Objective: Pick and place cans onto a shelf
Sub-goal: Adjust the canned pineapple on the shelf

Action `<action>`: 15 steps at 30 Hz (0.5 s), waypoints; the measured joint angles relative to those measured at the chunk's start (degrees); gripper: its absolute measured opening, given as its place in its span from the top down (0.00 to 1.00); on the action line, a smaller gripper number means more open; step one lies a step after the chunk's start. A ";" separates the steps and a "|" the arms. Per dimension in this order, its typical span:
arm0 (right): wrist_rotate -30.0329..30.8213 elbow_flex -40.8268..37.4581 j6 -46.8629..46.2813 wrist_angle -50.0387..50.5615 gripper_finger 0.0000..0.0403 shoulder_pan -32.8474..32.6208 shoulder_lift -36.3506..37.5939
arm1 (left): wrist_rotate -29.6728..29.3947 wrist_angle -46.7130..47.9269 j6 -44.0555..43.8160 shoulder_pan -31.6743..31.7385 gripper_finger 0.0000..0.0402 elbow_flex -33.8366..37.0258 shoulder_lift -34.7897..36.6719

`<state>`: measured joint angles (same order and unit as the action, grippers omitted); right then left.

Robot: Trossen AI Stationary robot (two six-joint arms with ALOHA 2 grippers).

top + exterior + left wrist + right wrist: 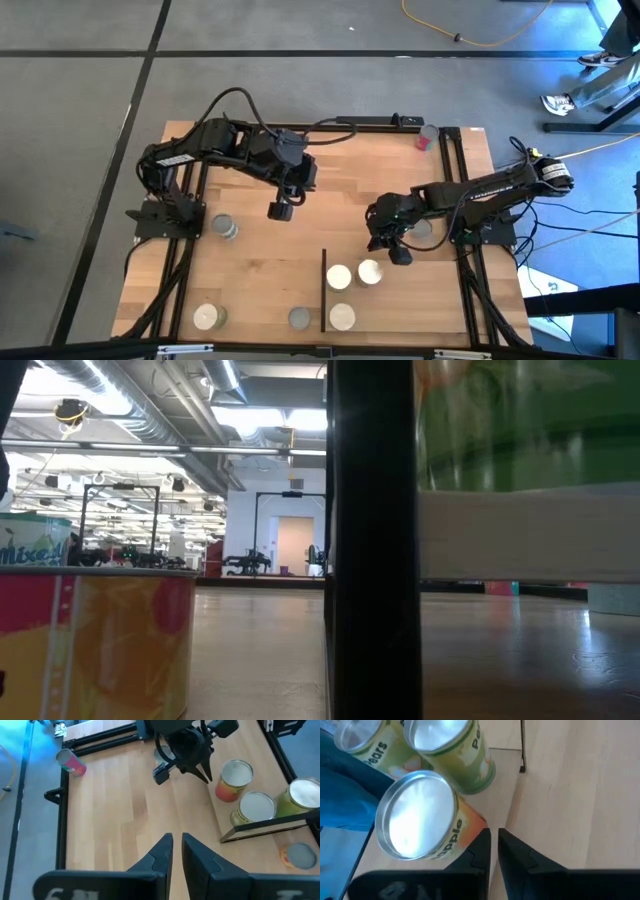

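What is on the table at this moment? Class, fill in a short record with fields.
shelf: flat panel, black strip on one short edge
cans on shelf: three, upright
loose cans: three beyond the strip
red can: apart, at the table edge
left gripper: shut, empty, over bare wood
right gripper: shut, empty, beside the shelf's cans

low view: green can (pixel 530 425) blurred, cropped | black post (pixel 372 540) hides mid-table
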<state>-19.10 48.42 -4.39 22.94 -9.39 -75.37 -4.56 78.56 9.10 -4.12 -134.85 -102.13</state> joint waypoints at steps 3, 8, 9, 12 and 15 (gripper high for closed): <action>-0.01 -0.08 -0.08 -0.42 0.91 -1.09 0.00 | 0.03 -0.01 -0.01 -0.01 0.92 0.00 0.00; -0.01 -0.08 -0.34 -1.59 0.91 -2.88 0.00 | 0.00 -0.01 -0.04 0.00 0.92 0.00 -0.02; 0.01 -0.08 -1.03 -1.79 0.91 -3.17 0.00 | 0.00 -0.01 -0.04 0.00 0.92 0.00 -0.02; 0.00 -0.07 -2.14 -2.54 0.91 -3.99 0.00 | 0.00 -0.03 -0.04 0.00 0.92 0.00 -0.02; -0.01 -0.06 -2.97 -2.67 0.91 -4.84 0.00 | -0.01 -0.03 -0.08 0.00 0.92 0.00 -0.02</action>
<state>-19.11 48.36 -7.35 20.27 -14.24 -75.37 -4.56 78.52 9.02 -4.12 -134.85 -102.15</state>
